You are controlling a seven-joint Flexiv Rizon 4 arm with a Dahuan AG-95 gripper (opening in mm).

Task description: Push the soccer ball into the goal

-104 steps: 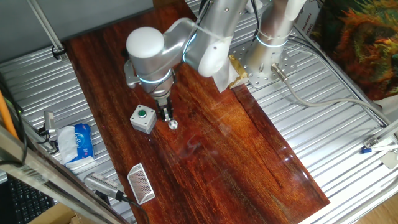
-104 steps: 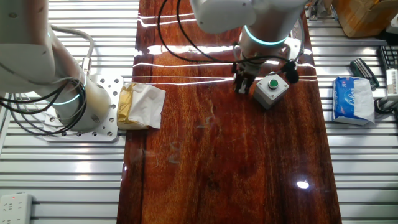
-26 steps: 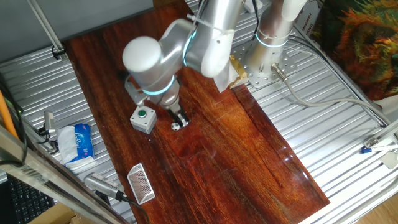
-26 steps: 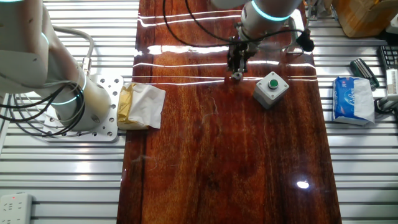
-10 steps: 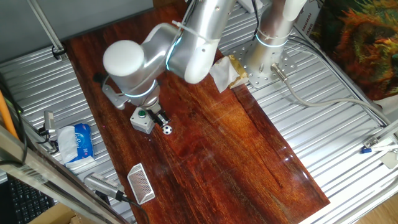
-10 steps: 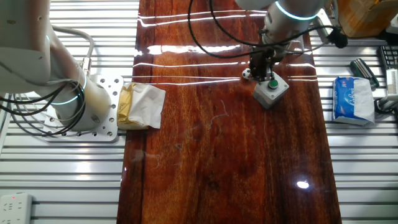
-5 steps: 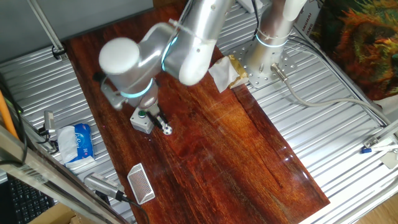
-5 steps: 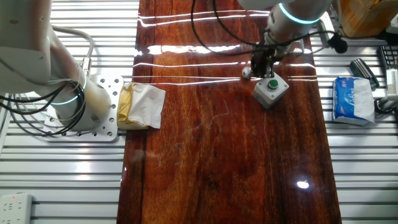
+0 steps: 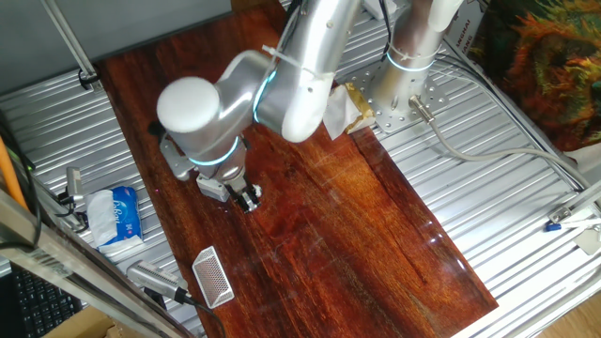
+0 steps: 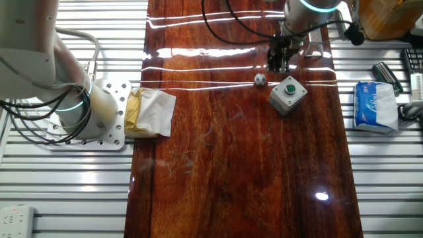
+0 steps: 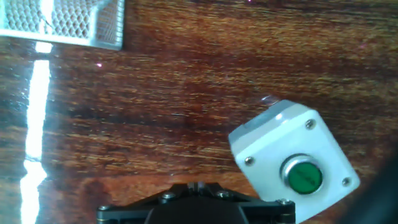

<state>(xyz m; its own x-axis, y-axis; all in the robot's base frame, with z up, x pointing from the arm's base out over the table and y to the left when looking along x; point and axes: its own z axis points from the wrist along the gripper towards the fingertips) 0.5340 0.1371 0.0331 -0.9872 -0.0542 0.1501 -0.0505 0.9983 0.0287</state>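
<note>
The dark wooden table (image 9: 376,235) runs lengthwise between ribbed metal surfaces, and the silver arm (image 9: 282,84) bends down over its far-left part in one fixed view. In the other fixed view the gripper (image 10: 280,61) hangs just above the grey button box (image 10: 288,93), its dark fingers (image 10: 276,58) drawn close together with no visible gap and nothing between them; the hand view shows only the dark base of the gripper at the bottom edge, so the narrow set is judged from the fixed view alone. The button box, tilted and topped by a green button (image 11: 304,177), sits just beside the fingers, to their upper right in the hand view. The goal (image 9: 213,277), a small white frame with fine mesh, stands near the table's near-left edge in one fixed view and appears in the top-left corner of the hand view (image 11: 62,22), well apart from the gripper. The soccer ball (image 10: 260,80) rests on the wood just left of the button box and slightly below and left of the fingertips, near them but not touching. In one fixed view the ball is partly hidden at the gripper (image 9: 247,198). A folded cloth (image 10: 151,112) lies beside the arm's base, and a blue-and-white packet (image 10: 375,106) lies off the table on the ribbed metal.
</note>
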